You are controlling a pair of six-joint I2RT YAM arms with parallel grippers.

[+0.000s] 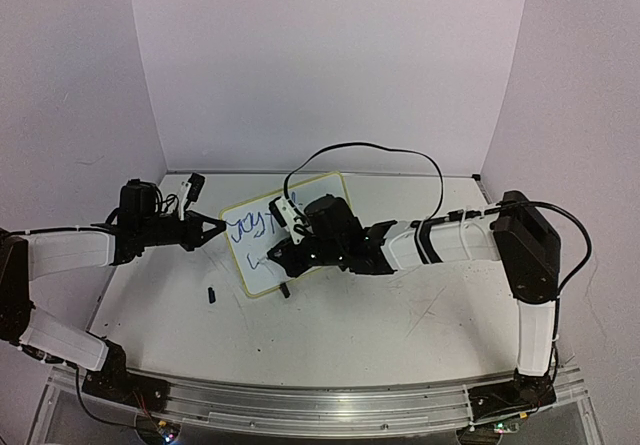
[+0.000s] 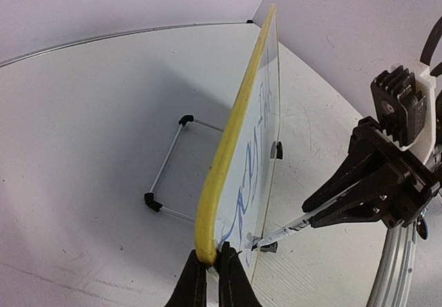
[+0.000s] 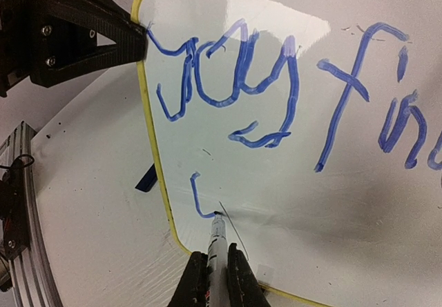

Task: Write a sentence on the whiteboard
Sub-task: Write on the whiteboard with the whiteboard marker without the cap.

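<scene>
From above, the small rectangular whiteboard [image 1: 248, 250], white-faced with a pale yellow-green frame, stands left of the middle of the white tabletop [image 1: 400, 315]. Its long axis runs left to right, angled a little toward the far right, and the written face is tipped up and toward the near side. The black left claw [image 1: 221, 229] is clamped on the board's left edge, I judge to brace it against the push of writing. The black right claw [image 1: 272, 257] reaches in from the right over the lower left of the face. A small dark piece [image 1: 213, 293], perhaps a cap, lies on the tabletop just near of the board.

In the left wrist view the whiteboard is seen edge-on, leaning back on a thin wire stand [image 2: 168, 176] with black corner feet. The left claw's fingers are pinched together on the frame's near corner.

In the right wrist view the right claw is closed around a slim white marker [image 3: 217, 241]. The marker's tip touches the face below the blue "yay", at the end of a short stroke opening a second line. The lettering runs along the long axis.
</scene>
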